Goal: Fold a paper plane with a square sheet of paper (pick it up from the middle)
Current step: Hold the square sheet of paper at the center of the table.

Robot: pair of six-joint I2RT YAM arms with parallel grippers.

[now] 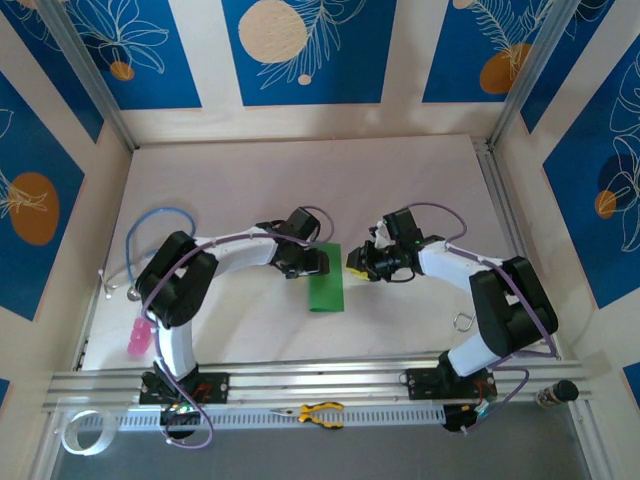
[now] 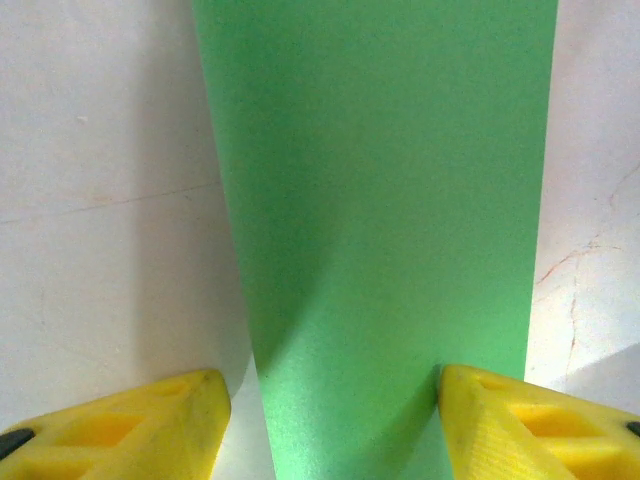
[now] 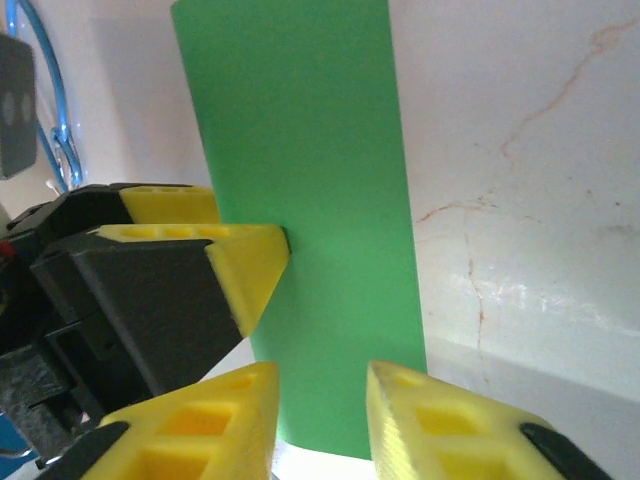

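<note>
Bright green paper sheet [image 1: 326, 288], folded into a long narrow strip, lies mid white desk [image 1: 400, 180]. Left tool [image 2: 332, 390] stands wide open at the strip's left edge, holding nothing. Right tool [image 3: 322, 385] is narrowly parted and empty, just beside the right edge.

Fixed above and behind the arm bases, the top camera looks down over the whole white tabletop [image 1: 300, 180], the bright green paper sheet [image 1: 326, 280] at mid-frame. The left wrist camera hangs close over that sheet [image 2: 390, 200], sighting along its length between the yellow fingers of the left gripper [image 2: 335, 400]. The right wrist camera, just as near, views the same sheet [image 3: 310, 180] past the right gripper [image 3: 322, 385] and also catches the left gripper [image 3: 245, 225].
</note>
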